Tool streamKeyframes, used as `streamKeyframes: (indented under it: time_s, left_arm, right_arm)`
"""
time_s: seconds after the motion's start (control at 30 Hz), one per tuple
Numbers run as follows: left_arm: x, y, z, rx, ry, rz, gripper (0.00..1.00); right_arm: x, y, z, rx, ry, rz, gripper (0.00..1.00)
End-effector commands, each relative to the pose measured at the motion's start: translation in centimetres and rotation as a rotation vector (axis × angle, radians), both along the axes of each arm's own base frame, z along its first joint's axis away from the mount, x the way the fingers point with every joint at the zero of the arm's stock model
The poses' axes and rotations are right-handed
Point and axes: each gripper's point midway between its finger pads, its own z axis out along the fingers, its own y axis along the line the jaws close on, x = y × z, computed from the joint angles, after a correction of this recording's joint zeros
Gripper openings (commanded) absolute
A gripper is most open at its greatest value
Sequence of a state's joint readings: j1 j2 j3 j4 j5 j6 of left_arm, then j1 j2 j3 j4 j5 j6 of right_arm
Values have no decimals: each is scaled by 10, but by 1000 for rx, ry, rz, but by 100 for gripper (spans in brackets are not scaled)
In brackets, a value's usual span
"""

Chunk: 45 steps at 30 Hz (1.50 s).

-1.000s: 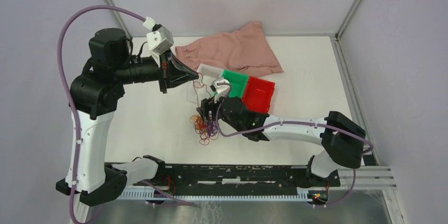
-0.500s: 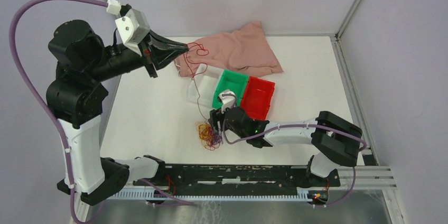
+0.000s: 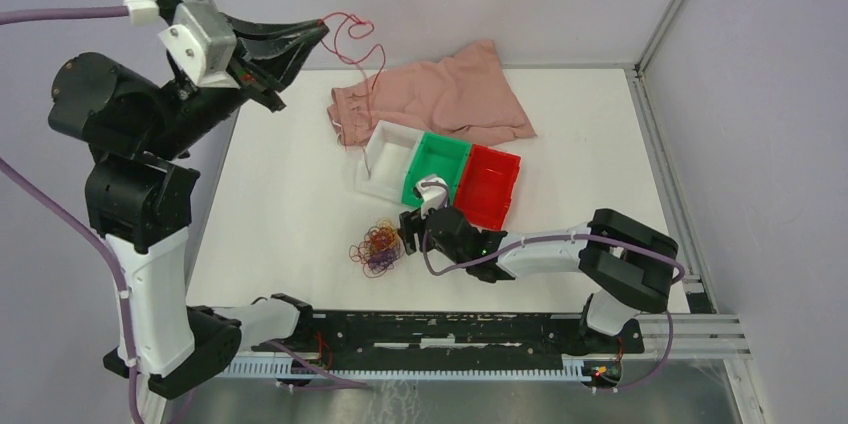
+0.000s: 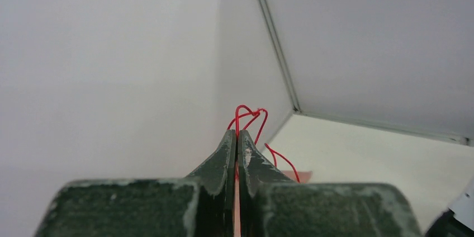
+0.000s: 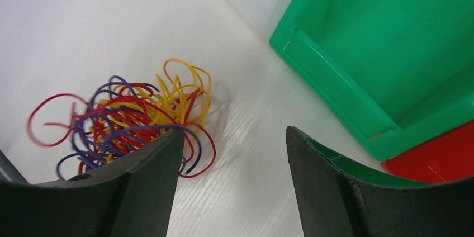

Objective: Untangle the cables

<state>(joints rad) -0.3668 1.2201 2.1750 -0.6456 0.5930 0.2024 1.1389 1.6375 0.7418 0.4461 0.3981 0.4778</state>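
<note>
Though beside right tool (image 3: pixel 408 228), cables (image 3: pixel 378 247) loose.

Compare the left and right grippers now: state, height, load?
The left gripper is shut on a red cable; the right gripper is open, holding nothing. The left gripper is high up near the back-left corner; the right gripper sits low over the table, next to the cable clump. Both have dark fingers.
</note>
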Motion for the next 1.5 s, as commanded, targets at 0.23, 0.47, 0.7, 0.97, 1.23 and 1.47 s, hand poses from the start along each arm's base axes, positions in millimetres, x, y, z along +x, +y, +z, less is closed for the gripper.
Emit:
streamKeyframes:
  time_s: [0.23, 0.47, 0.7, 0.97, 1.23, 1.47]
  left_arm:
    - [-26, 14, 58, -113, -235, 20, 3]
    - [-17, 4, 35, -92, -161, -18, 3]
    - [-9, -12, -7, -83, -4, -101, 3]
    - [9, -16, -56, -42, 84, -79, 3]
    - [43, -20, -106, 25, 137, -18, 3]
    - [80, -17, -163, 138, 150, 79, 3]
  right_arm:
    - [4, 2, 104, 152, -171, 28, 81]
    - [-5, 6, 195, 205, -290, 137, 86]
    - [-6, 24, 250, 251, -350, 198, 85]
    - [3, 13, 239, 235, -328, 140, 84]
    - [44, -32, 210, 134, -272, -58, 82]
    - [63, -74, 192, 105, -232, -191, 81]
